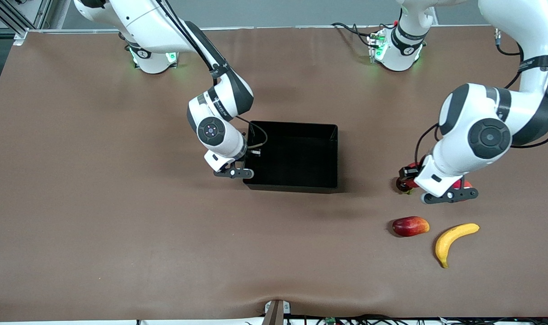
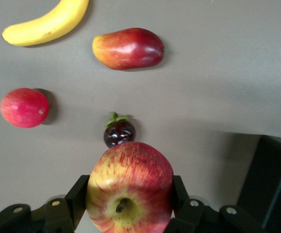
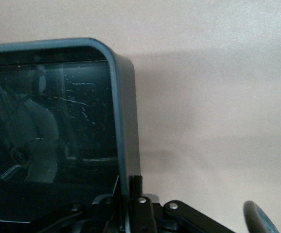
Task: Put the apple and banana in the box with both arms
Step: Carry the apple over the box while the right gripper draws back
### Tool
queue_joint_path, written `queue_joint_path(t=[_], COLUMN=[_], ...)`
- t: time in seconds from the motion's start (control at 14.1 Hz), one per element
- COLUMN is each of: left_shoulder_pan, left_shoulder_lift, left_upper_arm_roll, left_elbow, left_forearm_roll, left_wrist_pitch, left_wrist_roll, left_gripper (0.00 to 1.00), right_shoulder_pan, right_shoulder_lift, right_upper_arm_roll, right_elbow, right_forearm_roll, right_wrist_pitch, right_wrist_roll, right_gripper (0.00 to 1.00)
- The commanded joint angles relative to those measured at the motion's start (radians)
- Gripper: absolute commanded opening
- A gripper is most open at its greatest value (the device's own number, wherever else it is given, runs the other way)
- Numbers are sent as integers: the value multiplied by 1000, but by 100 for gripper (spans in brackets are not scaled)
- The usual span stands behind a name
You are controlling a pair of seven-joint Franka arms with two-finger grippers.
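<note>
My left gripper [image 2: 130, 194] is shut on the apple [image 2: 131, 187], a red fruit with yellow streaks and its stem dimple toward the camera. It hangs over the table [image 1: 120, 203] toward the left arm's end, and in the front view the left gripper [image 1: 409, 172] is mostly hidden under its arm. The banana [image 1: 454, 239] [image 2: 48, 23] lies on the table nearer the front camera. The black box [image 1: 292, 186] sits mid-table. My right gripper [image 1: 254, 152] [image 3: 127, 187] is shut on the box [image 3: 114, 73], with one finger inside and one outside its wall.
A dark-red elongated fruit with an orange tip [image 1: 410, 226] [image 2: 128, 48] lies beside the banana. A pinkish-red round fruit [image 2: 24, 108] and a small dark purple fruit with green leaves [image 2: 119, 133] [image 1: 403, 185] lie on the table under the left gripper.
</note>
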Motion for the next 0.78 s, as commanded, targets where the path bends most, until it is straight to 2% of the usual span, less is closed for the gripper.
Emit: queue_joint_path(t=[0.0,0.07,0.35,0.71], left_shoulder_pan=[-10,-13,-81,-243], left_shoulder_lift=[-1,-1,-1,37], left_upper_arm_roll=[-37,-55,-72,-72], left_elbow=[17,17,17,5], left_forearm_roll=[-3,-3,-4,-6], left_wrist_pitch=[-30,-30,-30,-28], left_wrist_roll=[-85,-118,-244,-474], left_gripper=[0,0,0,0], right_shoulder_pan=[7,4,-30,-125], right_shoulder_lift=[15,11,1,-11], right_upper_arm_roll=[-14,-14,-20,-18], right_elbow=[51,65,239,364], right_forearm_roll=[15,15,13,13], right_wrist_pitch=[-15,-46,-300,-426], right_wrist_roll=[16,16,18,10], right_gripper=[100,100,100,100])
